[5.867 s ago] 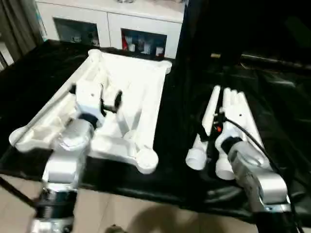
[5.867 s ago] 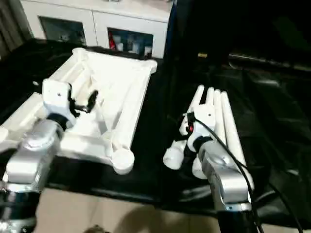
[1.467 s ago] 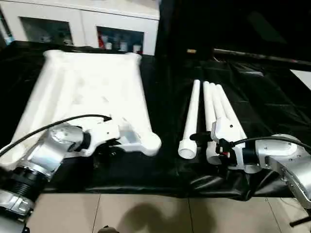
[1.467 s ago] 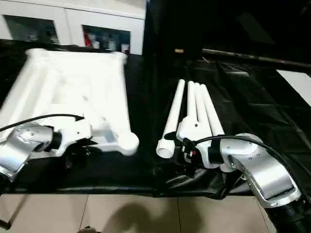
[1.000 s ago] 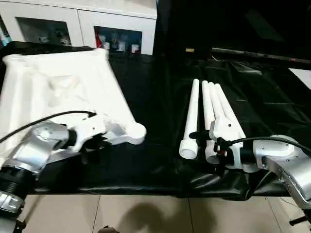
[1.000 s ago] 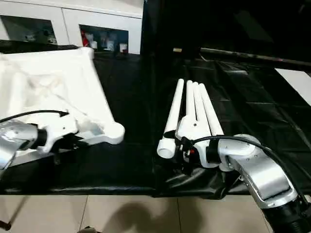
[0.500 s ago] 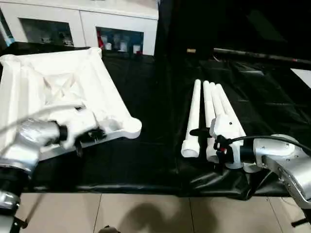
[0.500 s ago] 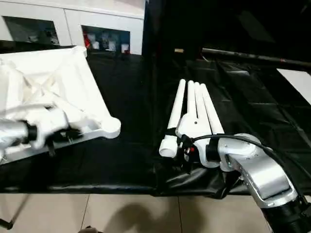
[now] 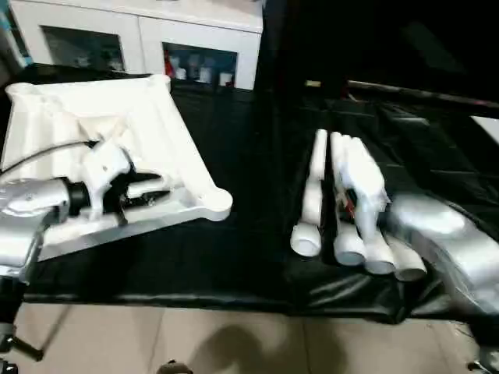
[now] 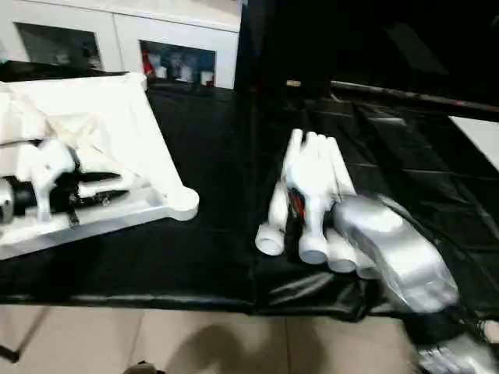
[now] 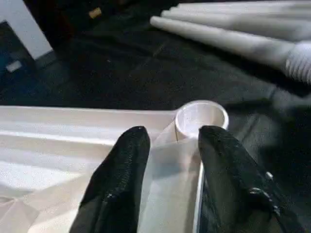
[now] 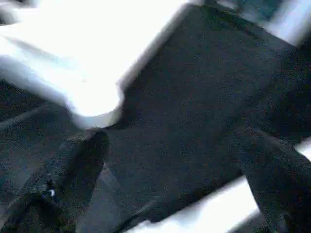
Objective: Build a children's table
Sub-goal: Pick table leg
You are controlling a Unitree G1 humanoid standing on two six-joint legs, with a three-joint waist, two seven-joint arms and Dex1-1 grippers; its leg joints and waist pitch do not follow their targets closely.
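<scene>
While the table top [image 9: 101,148] lies ribbed side up on the left of the black-clothed work table [image 9: 249,257], the four legs [image 9: 343,202] lie bundled on the right, long axes running away from the robot, open ends nearest. The right gripper [image 12: 165,160] is over them with fingers spread wide, so it is the nearer arm. The left gripper [image 11: 167,160] hangs partly open over the top's edge, apparently gripping nothing, pointing at a corner socket [image 11: 200,118].
</scene>
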